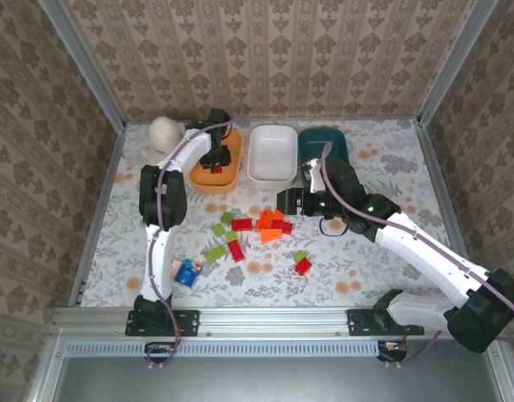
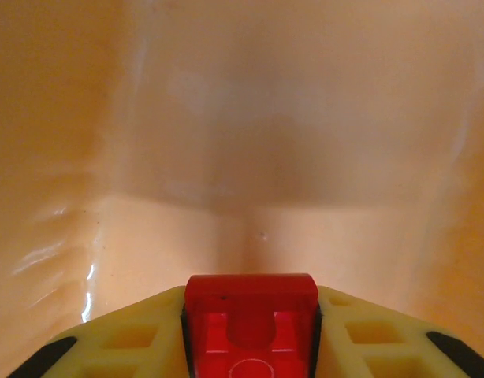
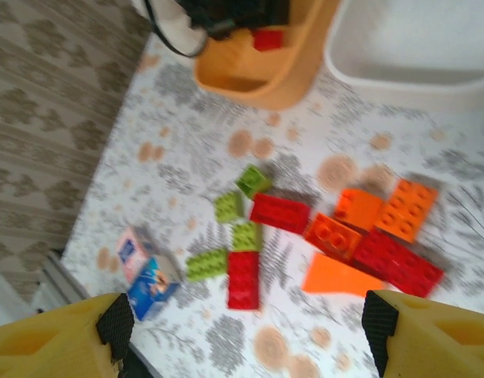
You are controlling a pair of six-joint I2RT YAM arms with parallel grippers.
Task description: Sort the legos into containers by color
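Observation:
My left gripper (image 1: pixel 218 166) reaches down into the orange tray (image 1: pixel 208 182) and is opening around a red lego (image 2: pixel 251 303); the tray's orange floor (image 2: pixel 250 157) lies right below it. The same red lego (image 3: pixel 267 38) shows in the right wrist view, inside that tray (image 3: pixel 266 75). My right gripper (image 1: pixel 285 201) hangs open above the loose pile, its jaws (image 3: pixel 248 327) wide apart and holding nothing. The pile holds red legos (image 3: pixel 243 279), lime green legos (image 3: pixel 228 206) and orange legos (image 3: pixel 407 209). The white tray (image 1: pixel 271 155) and the dark teal tray (image 1: pixel 326 141) stand behind the pile.
A white plush toy (image 1: pixel 165 134) sits left of the orange tray. Pink and blue packets (image 1: pixel 186 270) lie at the front left. One green and one red brick (image 1: pixel 301 262) lie apart, nearer the front. Walls close the table in on three sides.

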